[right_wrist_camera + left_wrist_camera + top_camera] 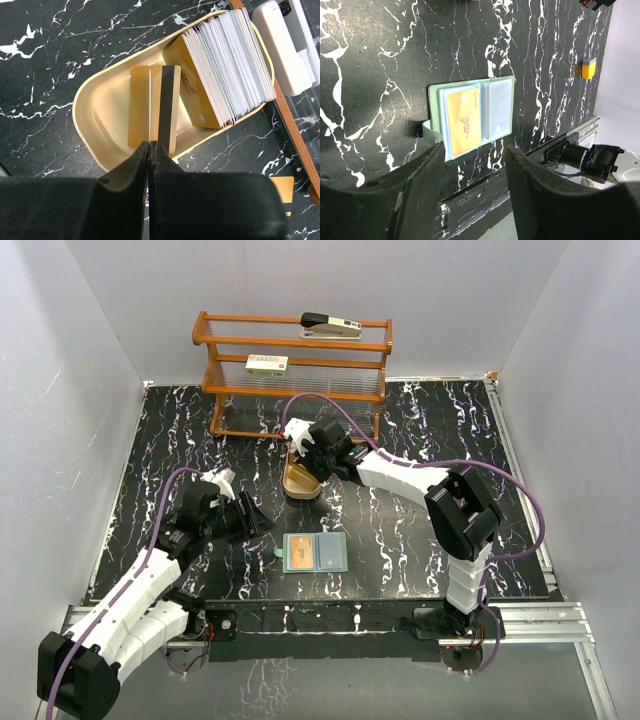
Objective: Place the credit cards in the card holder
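Over the tan tray (95,125) with its stack of credit cards (225,60), my right pincer (150,144) is pressed shut, tips at a loose gold card (167,100); whether it grips that I cannot tell. My left pincer (475,155) stands half wide, empty, near the card holder (497,107), lying open on the table (370,75) with one orange card (462,120) pocketed.
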Motion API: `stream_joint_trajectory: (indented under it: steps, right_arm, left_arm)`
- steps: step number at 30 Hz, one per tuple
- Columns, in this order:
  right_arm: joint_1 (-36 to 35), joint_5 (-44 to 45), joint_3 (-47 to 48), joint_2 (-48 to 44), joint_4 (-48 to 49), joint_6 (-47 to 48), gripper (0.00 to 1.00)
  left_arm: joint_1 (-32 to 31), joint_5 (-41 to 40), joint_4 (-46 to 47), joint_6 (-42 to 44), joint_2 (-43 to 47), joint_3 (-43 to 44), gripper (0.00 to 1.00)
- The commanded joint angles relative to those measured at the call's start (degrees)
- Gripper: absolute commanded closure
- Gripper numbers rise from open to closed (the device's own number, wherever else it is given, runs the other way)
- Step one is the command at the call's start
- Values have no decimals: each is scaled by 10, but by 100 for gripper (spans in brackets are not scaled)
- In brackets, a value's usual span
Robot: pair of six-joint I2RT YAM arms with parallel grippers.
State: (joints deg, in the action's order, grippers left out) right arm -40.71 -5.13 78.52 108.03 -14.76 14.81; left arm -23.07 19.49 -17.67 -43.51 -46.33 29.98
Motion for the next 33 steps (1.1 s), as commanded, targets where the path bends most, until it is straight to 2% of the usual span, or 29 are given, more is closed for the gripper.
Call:
stream_joint_trajectory:
  steps: [1, 19, 28, 29, 32, 33]
  right_arm:
    - [4, -2, 20, 11, 24, -10, 100]
    - [3, 6, 49, 56, 3, -28, 100]
    - [3, 29, 54, 69, 2, -33, 88]
    - [3, 30, 54, 69, 2, -34, 89]
    - [3, 25, 52, 66, 3, -33, 100]
    - [3, 23, 50, 62, 4, -33, 100]
  left_arm:
    - [-1, 18, 13, 0, -9, 2, 50]
    - [-1, 18, 27, -7, -16, -12, 50]
    - [-1, 16, 25, -6, -13, -12, 50]
    - [-1, 16, 25, -6, -13, -13, 50]
    - [-1, 15, 24, -7, -10, -15, 49]
    - [-1, 14, 24, -7, -9, -15, 50]
